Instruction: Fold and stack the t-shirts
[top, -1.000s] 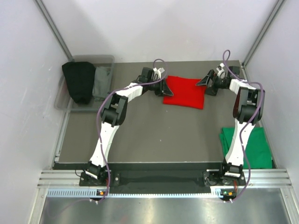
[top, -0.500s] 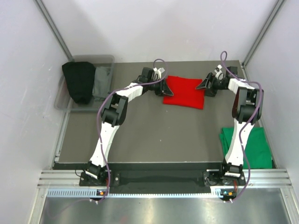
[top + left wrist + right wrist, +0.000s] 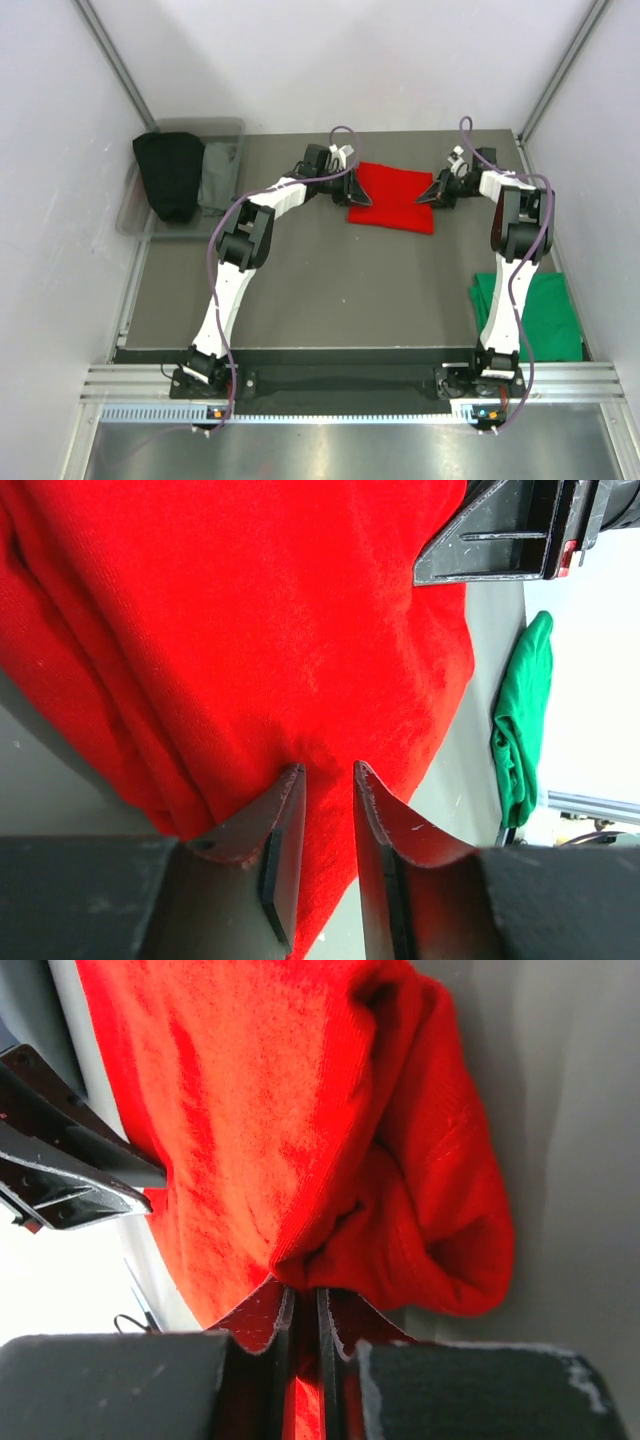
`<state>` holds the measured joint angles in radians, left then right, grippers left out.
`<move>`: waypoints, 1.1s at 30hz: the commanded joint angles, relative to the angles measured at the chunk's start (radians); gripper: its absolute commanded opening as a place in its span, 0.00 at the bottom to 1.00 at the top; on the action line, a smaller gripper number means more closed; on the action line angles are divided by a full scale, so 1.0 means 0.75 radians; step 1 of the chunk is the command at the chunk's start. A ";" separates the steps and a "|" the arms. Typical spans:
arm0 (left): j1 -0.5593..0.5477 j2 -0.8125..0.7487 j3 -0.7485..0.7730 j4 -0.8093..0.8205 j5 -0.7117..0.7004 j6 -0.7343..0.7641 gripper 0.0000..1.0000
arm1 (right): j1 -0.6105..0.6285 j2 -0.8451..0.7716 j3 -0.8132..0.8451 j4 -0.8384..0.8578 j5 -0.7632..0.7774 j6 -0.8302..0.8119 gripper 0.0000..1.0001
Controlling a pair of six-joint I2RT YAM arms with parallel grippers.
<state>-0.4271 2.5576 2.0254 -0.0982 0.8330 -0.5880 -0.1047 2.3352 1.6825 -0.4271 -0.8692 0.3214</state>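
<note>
Only one end of the red t-shirt [image 3: 393,198] is pinched: left gripper [image 3: 328,771] is parted over one edge, right gripper [image 3: 300,1294] clamps the opposite.

From the top camera, both side edges of the bright red soft cloth t-shirt [image 3: 392,198] sit under the left gripper [image 3: 358,192] and right gripper [image 3: 430,192], and it's too small there to read either grip. The left wrist cam cuts the red shirt off at the top and left edges, and I honestly can't tell if any cloth is caught between those fingers. The emerald green cloth t-shirt [image 3: 548,315] is partly hidden behind the right arm.
</note>
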 commanded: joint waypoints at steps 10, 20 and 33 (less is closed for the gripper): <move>0.054 -0.497 -0.142 -0.272 -0.190 0.416 0.29 | 0.029 -0.305 -0.092 -0.409 0.163 -0.493 0.00; 0.087 -0.972 -0.471 -0.262 -0.427 0.549 0.33 | 0.033 -0.753 -0.506 -0.764 0.310 -0.868 0.00; 0.093 -1.283 -0.670 -0.160 -0.538 0.557 0.36 | 0.011 -1.561 -0.687 -1.196 0.784 -1.120 0.00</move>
<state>-0.3614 1.6821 1.5318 -0.2920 0.4507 -0.1806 -0.0883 1.2461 1.1549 -1.1732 -0.3725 -0.4339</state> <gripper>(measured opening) 0.362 0.038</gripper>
